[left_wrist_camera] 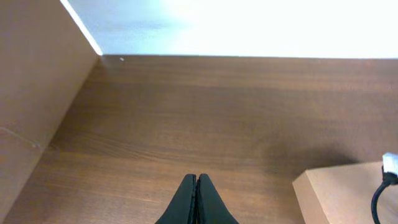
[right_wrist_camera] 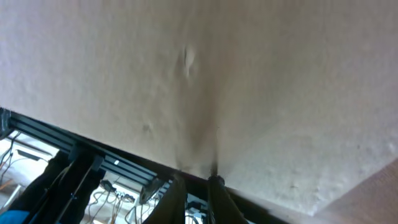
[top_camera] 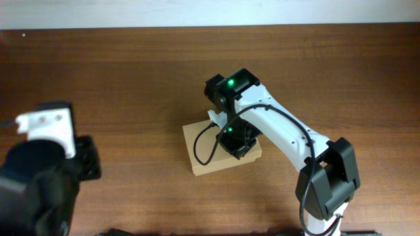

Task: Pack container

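The container is a tan cardboard box lying at the middle of the table with its lid down. My right arm reaches over it, and its wrist hides the fingers from above. In the right wrist view the box's pale surface fills the frame. My right gripper has its tips at the cardboard's edge, jaws nearly together with that edge between them. My left gripper is shut and empty over bare wood, left of the box corner.
The brown wooden table runs back to a white wall. My left arm sits at the front left corner. A tan panel stands to its left. Past the box edge, a black frame and cables show.
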Motion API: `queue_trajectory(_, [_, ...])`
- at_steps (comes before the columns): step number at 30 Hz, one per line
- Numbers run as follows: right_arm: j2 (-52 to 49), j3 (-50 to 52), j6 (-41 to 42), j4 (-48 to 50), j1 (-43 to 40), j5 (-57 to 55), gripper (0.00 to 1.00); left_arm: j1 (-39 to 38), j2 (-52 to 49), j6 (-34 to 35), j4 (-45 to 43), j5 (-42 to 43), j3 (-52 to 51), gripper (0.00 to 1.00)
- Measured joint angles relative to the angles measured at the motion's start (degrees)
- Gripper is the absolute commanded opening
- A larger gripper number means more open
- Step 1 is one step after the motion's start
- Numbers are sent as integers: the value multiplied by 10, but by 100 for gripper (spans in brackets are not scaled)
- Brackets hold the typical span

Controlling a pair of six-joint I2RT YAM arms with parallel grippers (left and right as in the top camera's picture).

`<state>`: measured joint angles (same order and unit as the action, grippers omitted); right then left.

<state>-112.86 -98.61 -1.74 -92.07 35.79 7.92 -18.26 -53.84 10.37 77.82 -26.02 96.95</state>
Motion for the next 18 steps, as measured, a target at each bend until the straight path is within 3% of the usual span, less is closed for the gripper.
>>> queue_trajectory(14, [38,113,3,81,0,15,12,0,23,2,3,-13,0,4])
queue_trajectory(18, [43,127,4,79,0,25,13,0,23,2,3,-15,0,8])
